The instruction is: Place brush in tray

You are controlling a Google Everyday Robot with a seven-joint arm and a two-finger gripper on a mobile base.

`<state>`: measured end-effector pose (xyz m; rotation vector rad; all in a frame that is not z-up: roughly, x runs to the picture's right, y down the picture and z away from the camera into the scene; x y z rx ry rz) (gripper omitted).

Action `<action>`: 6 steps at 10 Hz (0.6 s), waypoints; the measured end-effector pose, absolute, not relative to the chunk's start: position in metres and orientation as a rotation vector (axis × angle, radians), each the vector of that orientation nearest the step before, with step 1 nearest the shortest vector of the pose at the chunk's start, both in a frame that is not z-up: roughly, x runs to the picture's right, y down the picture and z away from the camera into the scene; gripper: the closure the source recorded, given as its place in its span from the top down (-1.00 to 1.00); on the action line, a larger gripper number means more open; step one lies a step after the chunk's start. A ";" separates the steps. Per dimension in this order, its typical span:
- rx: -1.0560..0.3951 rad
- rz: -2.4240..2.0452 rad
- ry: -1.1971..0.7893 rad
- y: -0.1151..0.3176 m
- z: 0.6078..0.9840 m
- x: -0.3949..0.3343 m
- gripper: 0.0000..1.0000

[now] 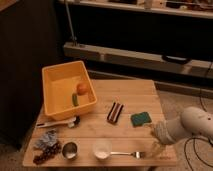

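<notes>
The brush (59,122) lies flat on the wooden table just in front of the tray, white handle to the left and small dark head to the right. The yellow-orange tray (56,82) stands at the back left of the table and holds an orange fruit (82,88) and a small green item (75,99). My gripper (154,147) is at the table's front right corner, below the white arm, far to the right of the brush and near the fork's tines.
A dark red-striped block (115,112) and a green sponge (140,118) lie mid-table. Along the front edge are a metal fork (125,154), a white cup (101,148), a small metal cup (69,149), a crumpled wrapper (48,139) and dark grapes (44,155). Shelving stands behind.
</notes>
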<state>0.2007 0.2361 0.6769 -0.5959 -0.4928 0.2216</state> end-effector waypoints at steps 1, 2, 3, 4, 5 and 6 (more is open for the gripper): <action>-0.571 0.196 -0.509 0.222 0.679 0.193 0.60; -0.551 0.166 -0.529 0.210 0.681 0.182 0.60; -0.532 0.135 -0.550 0.197 0.683 0.169 0.60; -0.503 0.081 -0.582 0.182 0.684 0.150 0.60; -0.458 -0.005 -0.626 0.165 0.684 0.127 0.60; -0.414 -0.083 -0.664 0.154 0.682 0.113 0.60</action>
